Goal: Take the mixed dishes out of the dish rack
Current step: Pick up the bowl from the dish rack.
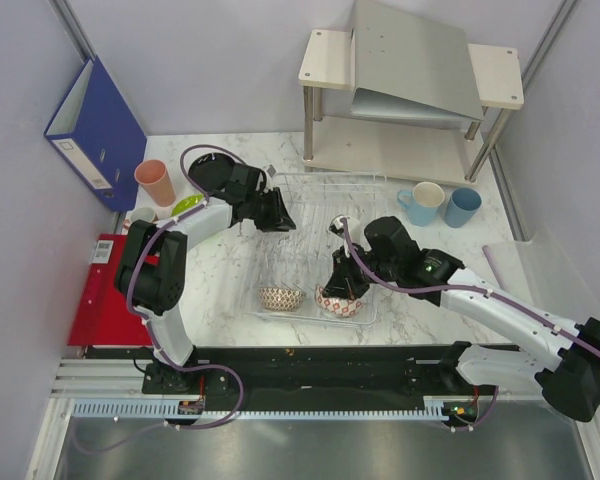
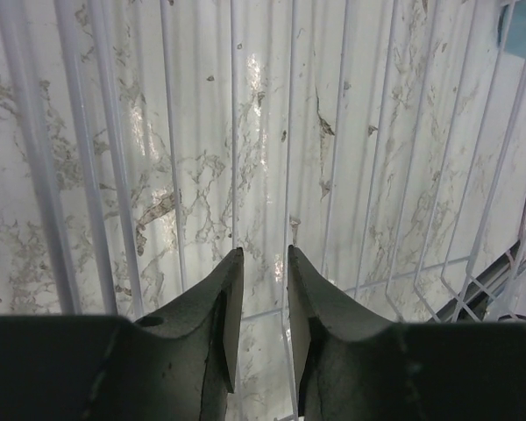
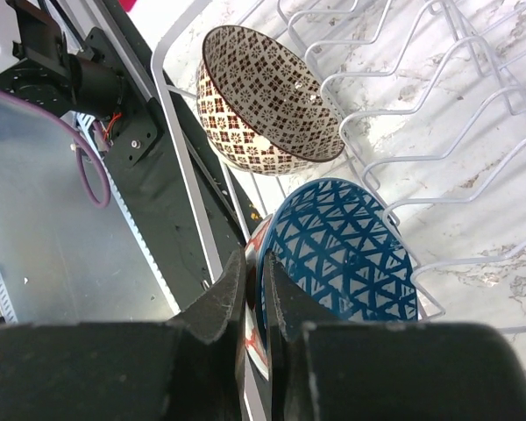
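The see-through dish rack (image 1: 315,195) with its wire prongs lies mid-table. Two patterned bowls stand at its near edge. My right gripper (image 1: 342,280) is shut on the rim of the red-white bowl (image 1: 340,302). In the right wrist view this gripper (image 3: 257,263) has one finger inside and one outside that bowl (image 3: 342,254), whose inside is blue-patterned. The brown-white bowl (image 1: 281,297) (image 3: 263,96) stands to its left. My left gripper (image 1: 277,215) hovers over the rack's far left part, jaws slightly apart and empty (image 2: 265,259) above the rack's wires (image 2: 232,132).
A black plate (image 1: 212,170), lime-green plate (image 1: 187,204), salmon-pink cup (image 1: 155,182) and mug (image 1: 140,215) sit left of the rack. Two light-blue cups (image 1: 420,203) (image 1: 463,207) sit right of it. A beige two-tier shelf (image 1: 410,90) stands behind, a blue binder (image 1: 98,130) at far left.
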`<state>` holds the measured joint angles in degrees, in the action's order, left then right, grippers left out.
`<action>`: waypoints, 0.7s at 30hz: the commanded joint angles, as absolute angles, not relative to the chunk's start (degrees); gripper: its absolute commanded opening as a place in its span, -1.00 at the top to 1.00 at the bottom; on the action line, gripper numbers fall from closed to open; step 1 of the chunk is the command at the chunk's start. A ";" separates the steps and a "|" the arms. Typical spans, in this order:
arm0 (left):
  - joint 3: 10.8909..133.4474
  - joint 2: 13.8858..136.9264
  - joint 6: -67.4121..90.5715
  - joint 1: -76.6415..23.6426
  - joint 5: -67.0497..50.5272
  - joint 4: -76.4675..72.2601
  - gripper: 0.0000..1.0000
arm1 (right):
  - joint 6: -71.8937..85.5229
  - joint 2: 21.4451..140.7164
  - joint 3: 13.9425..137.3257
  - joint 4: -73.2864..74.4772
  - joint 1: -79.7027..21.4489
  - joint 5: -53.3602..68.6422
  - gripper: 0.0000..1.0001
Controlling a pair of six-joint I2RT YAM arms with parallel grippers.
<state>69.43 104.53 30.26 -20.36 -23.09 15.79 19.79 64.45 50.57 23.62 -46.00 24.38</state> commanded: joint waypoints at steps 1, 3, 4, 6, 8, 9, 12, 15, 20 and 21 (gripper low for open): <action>70.93 105.21 30.32 -18.46 -21.27 15.20 0.30 | 19.60 63.37 49.92 19.96 -45.53 22.24 1.00; 71.71 104.94 30.50 -18.46 -22.23 15.55 0.28 | 19.69 63.54 49.92 18.99 -45.62 22.32 1.00; 72.07 104.77 30.67 -18.46 -22.41 15.82 0.28 | 19.77 63.81 50.01 18.64 -45.53 22.32 1.00; 72.77 104.50 30.76 -18.46 -23.46 15.91 0.27 | 19.78 64.16 50.62 18.28 -45.53 22.32 1.00; 73.21 104.24 30.94 -18.46 -23.99 16.00 0.25 | 19.86 64.60 50.97 17.93 -45.53 22.41 1.00; 73.56 103.98 31.02 -18.46 -24.52 16.17 0.24 | 19.78 64.69 51.50 17.84 -45.61 22.41 1.00; 74.35 103.89 31.38 -18.46 -25.49 16.26 0.23 | 19.69 65.13 52.91 17.58 -45.53 22.41 1.00; 74.88 103.89 31.55 -18.46 -26.01 16.35 0.23 | 19.51 65.56 54.84 17.67 -45.44 22.15 1.00; 74.97 103.89 31.82 -18.46 -26.54 16.44 0.22 | 18.90 65.57 59.40 18.10 -45.44 20.92 1.00; 74.88 103.97 31.90 -18.46 -26.63 16.44 0.22 | 18.64 65.83 60.20 18.28 -45.35 20.22 1.00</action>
<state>73.38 104.51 31.94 -20.10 -27.64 14.90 20.21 66.28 53.47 23.29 -45.98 24.05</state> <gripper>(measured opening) 0.383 0.141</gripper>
